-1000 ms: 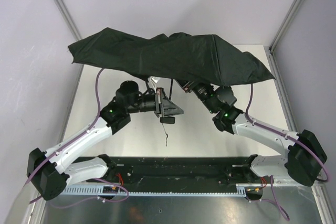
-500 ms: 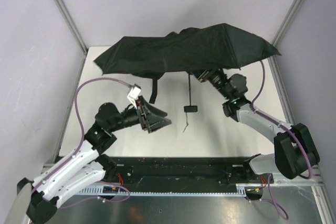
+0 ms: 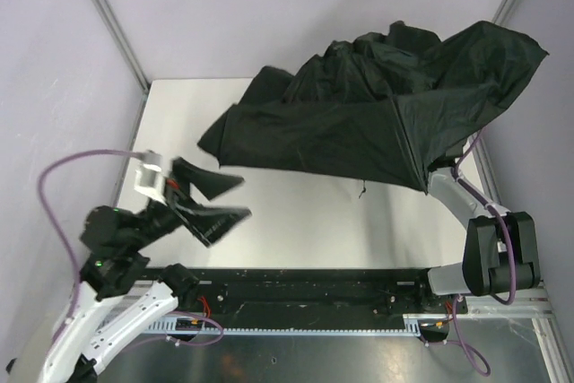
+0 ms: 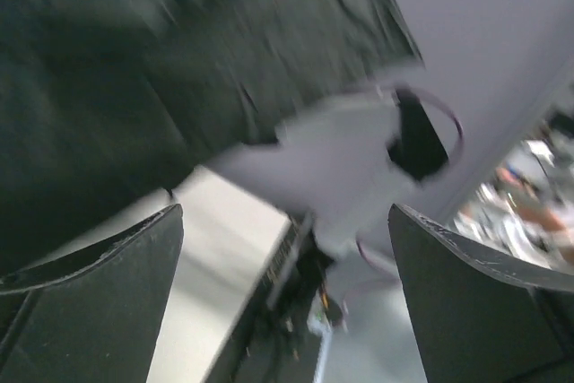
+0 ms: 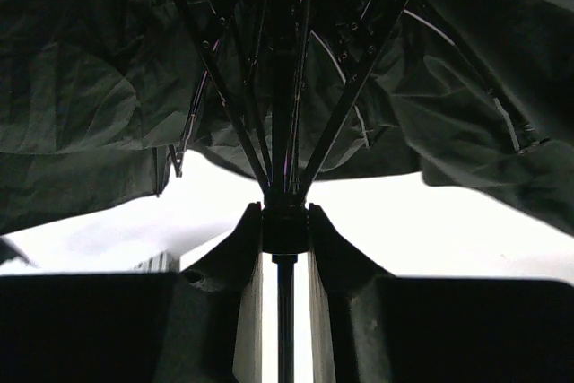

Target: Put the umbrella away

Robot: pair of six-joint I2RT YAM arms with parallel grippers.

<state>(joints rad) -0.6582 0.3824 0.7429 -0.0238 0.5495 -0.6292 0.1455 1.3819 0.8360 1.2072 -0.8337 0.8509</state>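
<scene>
My left tool (image 3: 242,195) hangs at the near left, fingers spread wide and holding nothing. My right tool (image 5: 285,221) is clenched on the umbrella (image 3: 359,123) at the hub where ribs meet shaft. The canopy billows, half spread, above the worktop (image 3: 179,114) at the far right. I'd hold that grip firm and bring the left in to gather fabric. No writing is legible anywhere.

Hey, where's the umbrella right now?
In the top view the open umbrella hangs over the far right of the table, its shaft clamped in the right gripper; the open left gripper sits apart at the near left.
</scene>
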